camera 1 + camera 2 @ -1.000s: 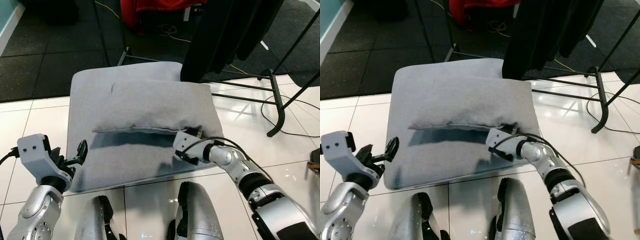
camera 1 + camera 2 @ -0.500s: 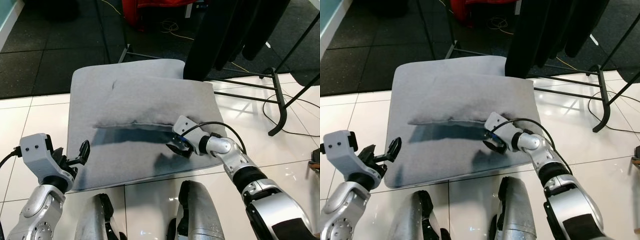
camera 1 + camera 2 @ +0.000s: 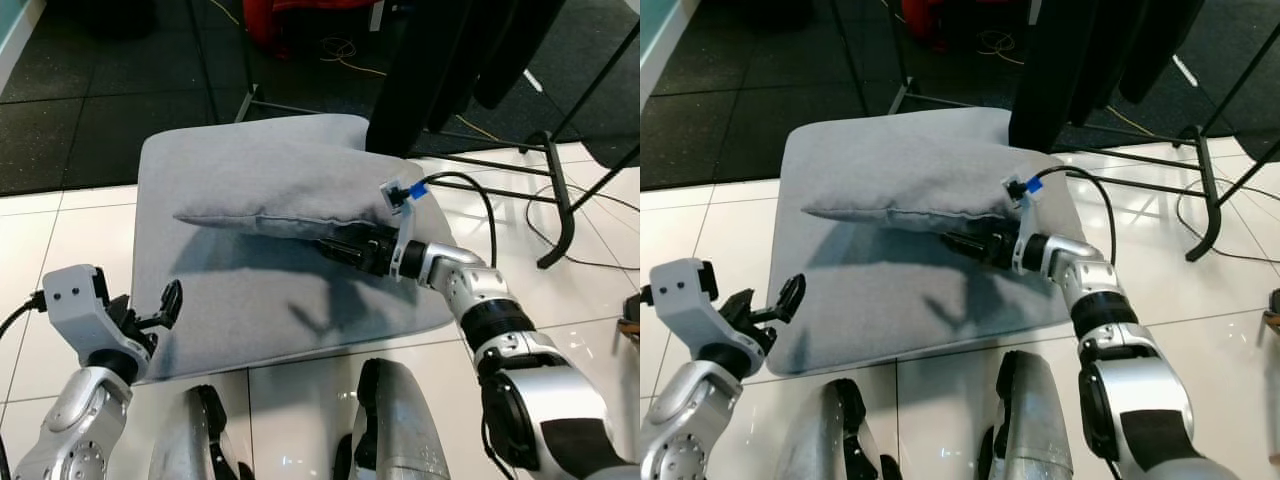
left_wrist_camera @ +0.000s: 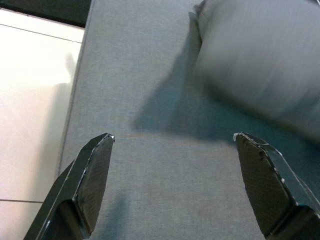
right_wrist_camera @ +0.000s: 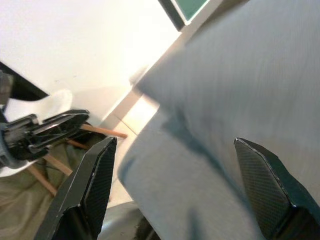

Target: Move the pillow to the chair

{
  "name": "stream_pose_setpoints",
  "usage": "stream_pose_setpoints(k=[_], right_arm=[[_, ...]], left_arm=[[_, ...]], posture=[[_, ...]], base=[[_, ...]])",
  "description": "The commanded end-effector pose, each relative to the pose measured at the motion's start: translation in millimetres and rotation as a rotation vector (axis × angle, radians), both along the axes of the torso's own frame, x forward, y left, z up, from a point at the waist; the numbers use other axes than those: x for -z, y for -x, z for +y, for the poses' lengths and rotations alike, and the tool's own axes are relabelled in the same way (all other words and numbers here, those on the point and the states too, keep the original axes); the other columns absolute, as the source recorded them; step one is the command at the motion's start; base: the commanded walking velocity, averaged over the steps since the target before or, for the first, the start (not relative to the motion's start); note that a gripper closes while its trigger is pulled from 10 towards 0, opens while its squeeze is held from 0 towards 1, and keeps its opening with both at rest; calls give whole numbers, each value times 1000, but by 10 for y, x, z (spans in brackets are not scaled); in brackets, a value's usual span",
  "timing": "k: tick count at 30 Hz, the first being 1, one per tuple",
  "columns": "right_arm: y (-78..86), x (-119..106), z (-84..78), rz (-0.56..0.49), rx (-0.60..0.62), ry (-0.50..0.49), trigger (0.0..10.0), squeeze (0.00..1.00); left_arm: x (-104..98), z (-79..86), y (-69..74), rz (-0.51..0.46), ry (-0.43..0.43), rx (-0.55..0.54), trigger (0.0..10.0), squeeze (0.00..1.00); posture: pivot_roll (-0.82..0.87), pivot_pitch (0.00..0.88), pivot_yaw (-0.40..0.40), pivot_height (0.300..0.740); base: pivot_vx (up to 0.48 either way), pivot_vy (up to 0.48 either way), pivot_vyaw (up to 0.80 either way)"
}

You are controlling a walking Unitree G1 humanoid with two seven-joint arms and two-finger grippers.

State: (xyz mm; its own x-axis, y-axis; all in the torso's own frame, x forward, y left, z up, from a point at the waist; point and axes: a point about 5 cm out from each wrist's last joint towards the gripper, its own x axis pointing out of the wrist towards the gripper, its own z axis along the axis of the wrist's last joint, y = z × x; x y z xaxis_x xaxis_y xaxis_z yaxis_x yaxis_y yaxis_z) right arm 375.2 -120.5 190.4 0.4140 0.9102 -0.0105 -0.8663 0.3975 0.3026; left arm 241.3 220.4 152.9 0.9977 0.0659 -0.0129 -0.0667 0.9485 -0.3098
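The right gripper (image 3: 335,246) is wide open under the pillow (image 3: 285,195), only propping it up off the mat (image 3: 250,310) (the left gripper (image 3: 168,300) waits open nearby), so it could slide off.
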Motion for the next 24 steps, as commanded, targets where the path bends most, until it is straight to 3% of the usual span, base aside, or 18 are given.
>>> stream_pose_setpoints(k=[1, 3, 6, 7, 9, 10, 11, 13, 14, 16, 18, 19, 21, 23, 24], right_arm=[[54, 52, 31, 27, -49, -15, 10000, 0], [118, 90, 71, 17, -111, 23, 10000, 0], [118, 90, 71, 17, -111, 23, 10000, 0], [252, 94, 119, 7, -234, 41, 10000, 0], [252, 94, 119, 7, -234, 41, 10000, 0], [527, 77, 226, -42, -437, 84, 10000, 0], [527, 77, 226, -42, -437, 84, 10000, 0], [459, 233, 276, -172, -328, 304, 10000, 0], [342, 363, 236, -275, -204, 502, 10000, 0], [342, 363, 236, -275, -204, 502, 10000, 0], [183, 519, 104, -459, -26, 809, 10000, 0], [183, 519, 104, -459, -26, 809, 10000, 0], [133, 590, -30, -565, 51, 994, 10000, 0], [133, 590, -30, -565, 51, 994, 10000, 0], [122, 610, -90, -625, 75, 1085, 10000, 0]], left_arm=[[36, 34, 39, 26, -7, -11, 10000, 0], [39, 29, 37, 26, -5, -9, 10000, 0], [39, 29, 37, 26, -5, -9, 10000, 0], [44, 24, 33, 27, -2, -8, 10000, 0], [44, 24, 33, 27, -2, -8, 10000, 0], [47, 14, 24, 26, 2, -6, 10000, 0], [47, 14, 24, 26, 2, -6, 10000, 0], [45, 10, 19, 25, 4, -5, 10000, 0], [46, 5, 18, 25, 6, -5, 10000, 0], [46, 5, 18, 25, 6, -5, 10000, 0], [51, -9, 19, 25, 9, -3, 10000, 0], [51, -9, 19, 25, 9, -3, 10000, 0], [49, -21, 23, 23, 13, -3, 10000, 0], [49, -21, 23, 23, 13, -3, 10000, 0], [47, -26, 30, 22, 14, -3, 10000, 0]], posture=[[-47, 349, -36, 500], [-50, 345, -39, 500], [-50, 345, -39, 500], [-53, 343, -41, 500], [-53, 343, -41, 500], [-53, 342, -41, 500], [-53, 342, -41, 500], [-63, 342, -41, 500], [-64, 343, -42, 500], [-64, 343, -42, 500], [-65, 344, -46, 500], [-65, 344, -46, 500], [-63, 347, -49, 500], [-63, 347, -49, 500], [-63, 351, -52, 500]], base=[[0, 0, 0], [0, 0, 0], [0, 0, 0], [0, 0, 0], [0, 0, 0], [0, 0, 0], [0, 0, 0], [0, 0, 0], [0, 0, 0], [0, 0, 0], [0, 0, 0], [0, 0, 0], [0, 0, 0], [0, 0, 0], [0, 0, 0]])
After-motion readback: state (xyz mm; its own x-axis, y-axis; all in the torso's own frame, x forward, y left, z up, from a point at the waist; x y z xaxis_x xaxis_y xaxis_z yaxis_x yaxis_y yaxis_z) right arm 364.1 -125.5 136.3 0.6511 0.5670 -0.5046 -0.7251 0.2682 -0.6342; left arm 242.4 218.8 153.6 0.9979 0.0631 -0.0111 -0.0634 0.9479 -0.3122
